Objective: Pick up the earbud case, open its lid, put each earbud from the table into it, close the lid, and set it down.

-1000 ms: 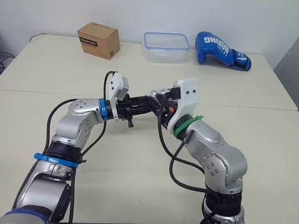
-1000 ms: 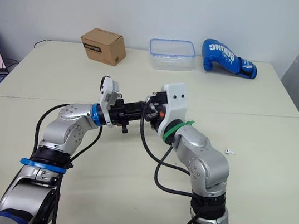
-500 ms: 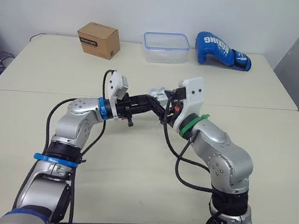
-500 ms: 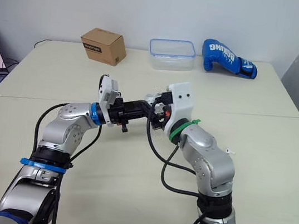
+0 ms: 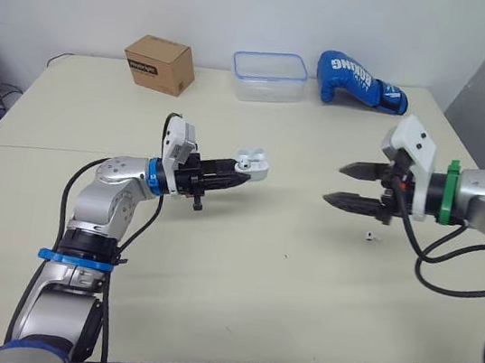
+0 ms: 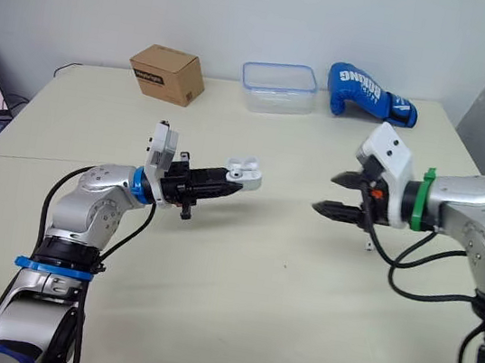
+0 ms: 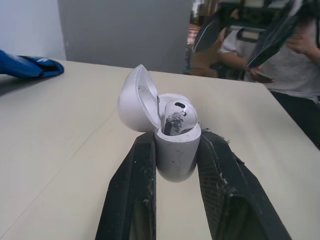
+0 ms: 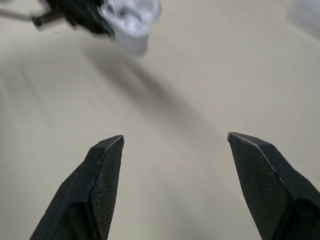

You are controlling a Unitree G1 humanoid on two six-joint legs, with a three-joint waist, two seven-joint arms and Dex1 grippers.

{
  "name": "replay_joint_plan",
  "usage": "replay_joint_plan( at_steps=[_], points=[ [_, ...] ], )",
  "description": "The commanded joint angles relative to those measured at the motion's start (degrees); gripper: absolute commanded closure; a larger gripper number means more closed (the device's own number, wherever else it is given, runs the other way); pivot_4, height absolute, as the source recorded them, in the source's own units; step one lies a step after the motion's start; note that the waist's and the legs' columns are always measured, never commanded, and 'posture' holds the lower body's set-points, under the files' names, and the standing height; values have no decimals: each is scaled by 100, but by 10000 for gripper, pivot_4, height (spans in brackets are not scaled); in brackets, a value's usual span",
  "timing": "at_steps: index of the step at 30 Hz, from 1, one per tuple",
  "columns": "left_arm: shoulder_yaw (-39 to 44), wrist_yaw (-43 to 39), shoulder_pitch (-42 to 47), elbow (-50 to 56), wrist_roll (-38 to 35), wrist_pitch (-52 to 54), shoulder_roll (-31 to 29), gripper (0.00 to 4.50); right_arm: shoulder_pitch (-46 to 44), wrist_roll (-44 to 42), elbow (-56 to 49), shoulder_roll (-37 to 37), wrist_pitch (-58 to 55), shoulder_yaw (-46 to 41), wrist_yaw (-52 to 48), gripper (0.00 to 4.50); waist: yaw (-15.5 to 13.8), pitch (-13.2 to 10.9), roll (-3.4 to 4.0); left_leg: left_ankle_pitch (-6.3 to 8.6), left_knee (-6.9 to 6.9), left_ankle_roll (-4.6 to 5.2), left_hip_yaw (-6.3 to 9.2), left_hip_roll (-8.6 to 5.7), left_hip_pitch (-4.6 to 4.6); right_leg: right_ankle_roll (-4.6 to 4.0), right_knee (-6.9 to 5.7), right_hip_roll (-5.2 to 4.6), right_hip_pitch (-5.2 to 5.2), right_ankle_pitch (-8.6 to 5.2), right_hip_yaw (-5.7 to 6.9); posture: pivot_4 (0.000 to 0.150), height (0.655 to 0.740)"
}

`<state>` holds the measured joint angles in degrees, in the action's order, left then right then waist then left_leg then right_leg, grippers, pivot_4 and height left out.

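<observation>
- The worktop (image 5: 237, 281) is bare along its near edge, and nothing lies there that the task needs.
- A loose earbud (image 5: 370, 235) lies flat on the worktop on the robot's right side. It is too small for me to tell which way its stem points.
- The right end effector (image 5: 335, 183) hangs above the worktop with its two fingers spread wide and nothing between them. It points toward the robot's left.
- The loose earbud sits below it and behind its fingertips, roughly under the wrist. I judge the fingers need to draw back and tip down before they can close on it.
- The right arm is much the nearer of the two to that earbud. The left arm is well apart from it.
- Farther in and to the robot's left, the left end effector (image 7: 177, 136) is clamped on the body of the earbud case (image 7: 174, 157) and holds it off the worktop.
- The case lid (image 7: 132, 102) stands open, and a seated earbud (image 7: 176, 114) already fills one slot. I judge one earbud is left to place.
- Along the far edge stand a cardboard box (image 5: 159, 64), a plastic container (image 5: 268, 76) and a blue boxing glove (image 5: 360, 81), all well clear of the work.
</observation>
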<state>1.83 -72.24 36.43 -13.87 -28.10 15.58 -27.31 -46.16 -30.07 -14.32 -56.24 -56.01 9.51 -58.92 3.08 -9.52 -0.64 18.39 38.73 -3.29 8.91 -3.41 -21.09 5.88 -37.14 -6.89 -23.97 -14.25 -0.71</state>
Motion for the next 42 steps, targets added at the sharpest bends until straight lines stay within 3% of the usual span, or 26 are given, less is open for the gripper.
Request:
replay_joint_plan(
  at_steps=[1,6,14,28,41,42],
  points=[
    [-74,-138,-83,540,-201,174,-27,37145,-297,793,533,-403,705,759,-808,10513,5,-1,-1,0,0,0,-1,0,0,0,0,0,0,0,0,1500,7307],
    [-122,-79,-211,819,-220,237,8,37145,-692,2019,1352,-437,1063,1823,-1220,10513,6,-1,-2,0,1,-1,-7,0,-2,1,1,-2,-5,0,-7,1500,7307],
    [-175,-74,-289,1035,-210,293,29,37145,-1284,3308,2315,-112,1555,2747,-1951,10513,-10,-1,-1,-1,2,-3,-6,0,-11,1,5,-4,-12,1,-5,1500,7307],
    [-197,207,-475,1338,-232,301,137,37145,-1244,4456,3353,492,2393,2840,-2241,10513,-35,-1,-1,-2,5,-4,-5,-2,-14,0,4,-6,-14,2,-5,1500,7307],
    [-186,295,-523,1417,-235,321,112,37145,-1120,4869,3742,710,2757,2707,-2359,10513,-34,-1,-1,-2,5,-4,-4,-3,-14,0,4,-7,-14,2,-4,1500,7307],
    [-186,302,-524,1418,-235,320,113,37145,-1115,4884,3759,722,2775,2698,-2351,12125,-33,-1,-1,-2,5,-4,-4,-3,-14,0,4,-7,-14,2,-4,1500,7307]
  ],
)
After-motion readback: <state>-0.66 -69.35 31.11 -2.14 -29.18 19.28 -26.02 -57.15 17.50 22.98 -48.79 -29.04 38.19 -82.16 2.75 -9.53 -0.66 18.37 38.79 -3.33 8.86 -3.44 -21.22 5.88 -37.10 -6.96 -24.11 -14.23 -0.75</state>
